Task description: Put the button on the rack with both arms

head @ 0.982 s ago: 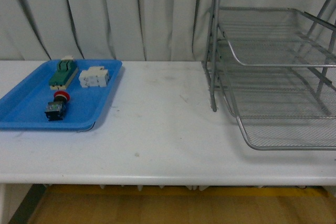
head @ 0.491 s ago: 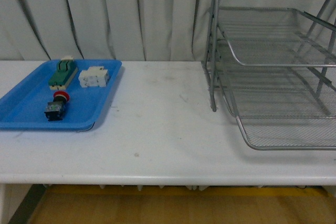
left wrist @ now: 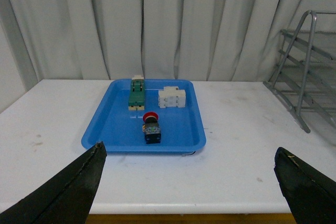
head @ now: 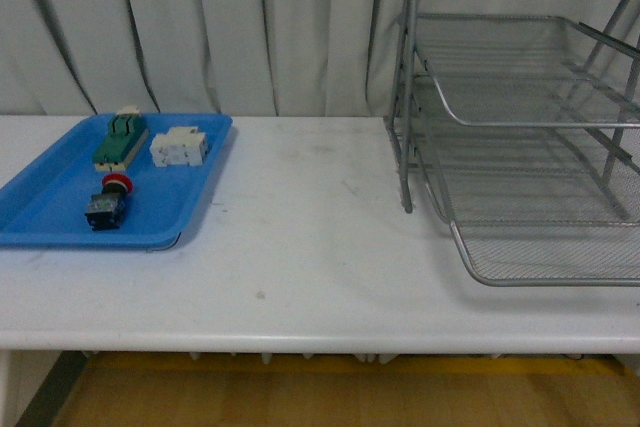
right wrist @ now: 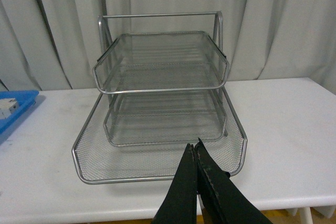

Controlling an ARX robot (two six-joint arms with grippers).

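The button (head: 108, 201) (left wrist: 151, 128), red-capped on a dark blocky body, lies on its side in a blue tray (head: 40, 197) (left wrist: 115, 124) at the table's left. The silver wire-mesh rack (head: 520, 137) (right wrist: 163, 93) stands at the right with its lowest tray slid forward. Neither arm shows in the front view. In the left wrist view my left gripper (left wrist: 189, 182) is open wide, well short of the tray, with nothing between its black fingers (left wrist: 79, 182). My right gripper (right wrist: 193, 146) is shut and empty, its tips in front of the rack's lowest tray.
In the blue tray behind the button lie a green terminal block (head: 120, 139) (left wrist: 137, 93) and a white block component (head: 179, 146) (left wrist: 172, 97). A white table (head: 310, 237) carries everything. Grey curtains (head: 200, 27) hang close behind.
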